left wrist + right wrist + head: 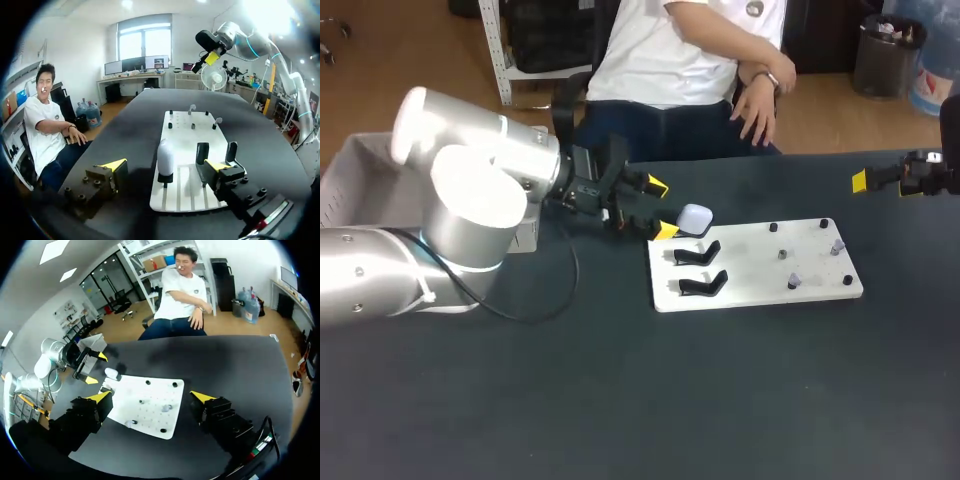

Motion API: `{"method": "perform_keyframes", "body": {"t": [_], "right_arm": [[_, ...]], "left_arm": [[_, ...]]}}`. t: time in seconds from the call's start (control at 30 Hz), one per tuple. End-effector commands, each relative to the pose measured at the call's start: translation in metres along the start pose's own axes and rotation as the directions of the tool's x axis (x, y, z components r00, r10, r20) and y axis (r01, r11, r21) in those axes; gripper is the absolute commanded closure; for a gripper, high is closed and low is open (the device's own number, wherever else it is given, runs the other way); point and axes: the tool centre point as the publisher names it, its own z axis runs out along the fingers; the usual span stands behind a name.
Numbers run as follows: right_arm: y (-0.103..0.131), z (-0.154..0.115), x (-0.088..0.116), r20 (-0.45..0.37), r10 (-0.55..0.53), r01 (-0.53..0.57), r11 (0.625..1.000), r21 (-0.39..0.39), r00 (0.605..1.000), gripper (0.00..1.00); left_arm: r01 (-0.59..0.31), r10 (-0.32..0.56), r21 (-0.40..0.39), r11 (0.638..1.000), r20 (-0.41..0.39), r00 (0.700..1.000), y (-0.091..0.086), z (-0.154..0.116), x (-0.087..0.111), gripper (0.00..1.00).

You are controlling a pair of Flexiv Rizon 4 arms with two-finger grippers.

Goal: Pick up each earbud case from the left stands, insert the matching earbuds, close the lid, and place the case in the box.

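Two robot arms stood at a dark table (pixel 620 400). The big left arm (pixel 470 210) came in toward a white board (pixel 760 290). A grey box (pixel 360 170) sat well away from the board, behind that arm. I could not see inside it.

The left gripper (pixel 660 208) was at the board's near end. Its fingers were wide open and held nothing. The right gripper (pixel 150 397) hung well off the board's far end, open and holding nothing too.

Two black stands (pixel 700 252) on the board were bare. The white earbud case (pixel 695 218) sat on a third stand, just ahead of the left fingers. Tiny earbuds (pixel 794 280) waited on pegs at the board's far end.

I think the job was mostly done. Grabbing, filling, shutting and boxing were left only for the last case.
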Motion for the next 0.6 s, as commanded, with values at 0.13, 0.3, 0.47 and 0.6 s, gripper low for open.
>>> {"method": "perform_keyframes", "body": {"t": [0.13,0.3,0.47,0.6], "right_arm": [[0.0,0.0,0.0,0.0,0.0,0.0,1.0,0.002,1.0,0.0],[0.0,0.0,0.0,0.0,0.0,0.0,1.0,0.002,1.0,0.0],[0.0,0.0,0.0,0.0,0.0,0.0,1.0,0.002,1.0,0.0],[0.0,0.0,0.0,0.0,0.0,0.0,1.0,0.002,1.0,0.0]], "left_arm": [[0.013,-0.013,0.022,1.0,-0.008,1.0,0.009,0.02,-0.005,0.0],[0.012,-0.012,0.042,0.999,-0.01,1.0,0.007,0.03,-0.005,0.0],[0.017,-0.017,0.067,0.998,-0.005,1.0,0.005,0.042,-0.002,0.0],[0.027,-0.028,0.08,0.996,0.003,1.0,0.005,0.049,0.002,0.0]]}}
